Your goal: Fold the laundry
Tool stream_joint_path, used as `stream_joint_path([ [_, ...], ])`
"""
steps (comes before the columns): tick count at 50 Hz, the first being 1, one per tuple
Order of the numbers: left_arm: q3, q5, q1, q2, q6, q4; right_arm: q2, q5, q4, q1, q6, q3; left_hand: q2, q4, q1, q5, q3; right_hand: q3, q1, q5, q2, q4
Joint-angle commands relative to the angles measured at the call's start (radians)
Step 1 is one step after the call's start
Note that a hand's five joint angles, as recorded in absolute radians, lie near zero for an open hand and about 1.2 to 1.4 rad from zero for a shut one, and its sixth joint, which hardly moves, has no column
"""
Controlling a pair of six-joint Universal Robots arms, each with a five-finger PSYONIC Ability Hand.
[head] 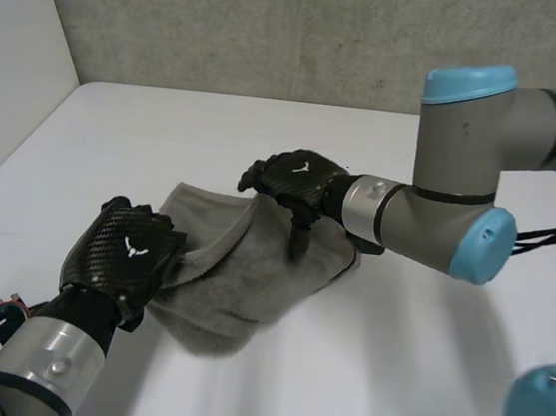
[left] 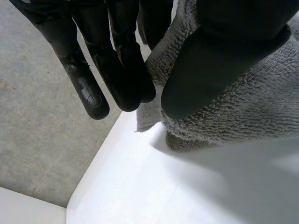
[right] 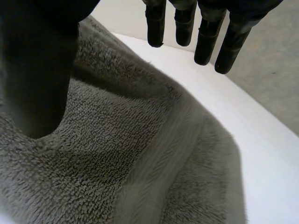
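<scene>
Table [head: 394, 377], towel [head: 239, 284] in left hand [head: 124, 251] (pinched)

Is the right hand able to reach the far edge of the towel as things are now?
Probably yes: the right hand hangs over the towel, thumb above the cloth, straight fingers just past that edge, with nothing between them.

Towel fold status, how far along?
Early. Done: grey towel lies on the table, partly lapped over itself, bunched. In hand: left hand pinches its edge between thumb and fingers; right hand is open, thumb hovering above the cloth. Left: flatten it and make clean folds.
</scene>
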Motion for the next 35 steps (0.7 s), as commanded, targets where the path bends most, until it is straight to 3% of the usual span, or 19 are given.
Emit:
stream_joint_path([
  [1, -0.034, -0.001, 0.0, 0.023, 0.0, 0.005, 0.129, -0.053, 0.028, 0.0, 0.006, -0.135, 0.18, 0.178, 0.237, 0.209, 0.18, -0.061, -0.061, -0.06, -0.071, -0.081],
  [5, -0.052, 0.001, 0.0, 0.035, 0.0, 0.018, 0.166, -0.053, 0.027, 0.006, 0.004, -0.154, 0.18, 0.178, 0.237, 0.209, 0.18, -0.06, -0.059, -0.058, -0.07, -0.079],
  [8, -0.055, 0.001, 0.0, 0.037, 0.002, 0.027, 0.182, -0.046, 0.027, 0.011, 0.004, -0.163, 0.18, 0.178, 0.237, 0.209, 0.18, 0.107, 0.108, 0.109, 0.098, 0.088],
  [10, -0.054, 0.002, 0.0, 0.035, 0.002, 0.031, 0.18, -0.034, 0.008, 0.014, -0.002, -0.181, 0.18, 0.178, 0.237, 0.209, 0.18, 0.499, 0.5, 0.5, 0.489, 0.48],
  [11, -0.051, 0.002, 0.002, 0.035, 0.003, 0.038, 0.18, -0.033, 0.008, 0.014, -0.002, -0.181, 0.18, 0.178, 0.237, 0.209, 0.18, 0.501, 0.502, 0.502, 0.491, 0.482],
  [13, -0.044, 0.004, 0.006, 0.034, 0.003, 0.048, 0.165, 0.0, -0.035, 0.019, 0.001, -0.212, 0.18, 0.178, 0.237, 0.209, 0.18, 0.994, 0.995, 0.996, 0.985, 0.975],
  [14, -0.034, 0.007, 0.017, 0.031, 0.005, 0.067, 0.165, 0.0, -0.035, 0.019, 0.001, -0.212, 0.18, 0.178, 0.237, 0.209, 0.18, 0.997, 0.998, 0.998, 0.987, 0.978],
  [15, -0.015, 0.011, 0.032, 0.023, 0.006, 0.09, 0.146, 0.041, -0.065, 0.019, 0.004, -0.229, 0.18, 0.178, 0.237, 0.209, 0.18, 1.159, 1.159, 1.16, 1.149, 1.14],
  [16, -0.015, 0.011, 0.032, 0.023, 0.006, 0.09, 0.146, 0.042, -0.065, 0.019, 0.004, -0.229, 0.18, 0.178, 0.237, 0.209, 0.18, 1.16, 1.161, 1.162, 1.151, 1.141],
  [18, 0.011, 0.02, 0.052, 0.02, 0.008, 0.113, 0.108, 0.168, -0.151, 0.019, 0.003, -0.27, 0.18, 0.178, 0.237, 0.209, 0.18, 1.16, 1.161, 1.162, 1.151, 1.141],
  [19, 0.043, 0.034, 0.074, 0.014, 0.008, 0.137, 0.108, 0.169, -0.151, 0.019, 0.003, -0.27, 0.18, 0.178, 0.237, 0.209, 0.18, 1.16, 1.161, 1.162, 1.151, 1.141],
  [21, 0.087, 0.056, 0.089, -0.005, 0.009, 0.163, 0.052, 0.29, -0.261, 0.019, -0.004, -0.313, 0.18, 0.178, 0.237, 0.209, 0.18, 1.16, 1.161, 1.162, 1.151, 1.141],
  [23, 0.226, 0.094, 0.1, -0.082, 0.014, 0.215, 0.013, 0.337, -0.321, 0.017, -0.008, -0.328, 0.18, 0.178, 0.237, 0.209, 0.18, 1.16, 1.161, 1.162, 1.151, 1.141],
  [27, 0.422, 0.079, 0.103, -0.152, 0.009, 0.257, -0.075, 0.404, -0.444, 0.008, -0.005, -0.336, 0.18, 0.178, 0.237, 0.209, 0.18, 1.16, 1.161, 1.162, 1.151, 1.141],
  [29, 0.531, 0.051, 0.106, -0.184, 0.003, 0.263, -0.163, 0.448, -0.533, 0.005, 0.001, -0.316, 0.18, 0.178, 0.237, 0.209, 0.18, 1.16, 1.161, 1.162, 1.151, 1.141],
  [34, 0.862, -0.149, 0.097, -0.265, -0.035, 0.288, -0.248, 0.454, -0.54, 0.005, 0.006, -0.231, 0.18, 0.178, 0.237, 0.209, 0.18, 1.16, 1.161, 1.162, 1.151, 1.141],
  [35, 0.862, -0.15, 0.097, -0.265, -0.035, 0.288, -0.269, 0.451, -0.529, 0.003, 0.004, -0.183, 0.18, 0.178, 0.237, 0.209, 0.18, 1.16, 1.161, 1.162, 1.151, 1.141],
])
